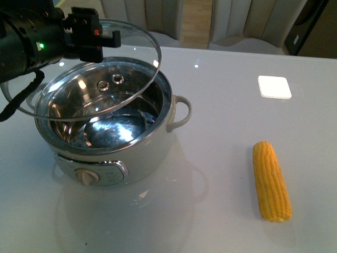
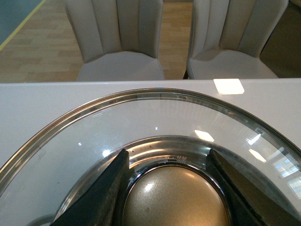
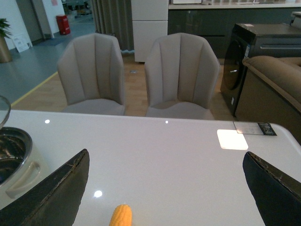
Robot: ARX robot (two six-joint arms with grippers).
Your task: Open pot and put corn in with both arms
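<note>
- The left gripper (image 2: pixel 168 157) is pressing its two black, wedge-shaped fingers (image 2: pixel 101 197) against opposite sides of the domed, brushed-metal knob (image 2: pixel 175 200) of the glass lid (image 1: pixel 124 58), gripping it.
- The glass lid, a clear round pane set in a polished steel rim, is hanging tilted above the mouth of the pot (image 1: pixel 150 155).
- The pot is standing uncovered on the left part of the table (image 1: pixel 221 116). Its round wall is smooth and cream-white, and its steel interior is reflecting the room lights like a mirror.
- A loop handle (image 1: pixel 181 113) is projecting from the pot's right side, and a round dial (image 1: pixel 87 176) is sitting in the front control panel.
- The corn (image 1: pixel 271 182), a tapered yellow-orange ear with close rows of kernels, is lying on the table to the right of the pot and well apart from it. Neither gripper is touching it.
- The right gripper (image 3: pixel 164 188) is hovering over the table with its dark fingers spread wide and holding nothing; one end of the corn is showing on the table below the gap.
- The glossy, pale table is also showing a ceiling light's white square reflection (image 1: pixel 274 87) near its far right.
- Two padded beige chairs (image 3: pixel 181 70) with channelled backs are standing beyond the far edge.
</note>
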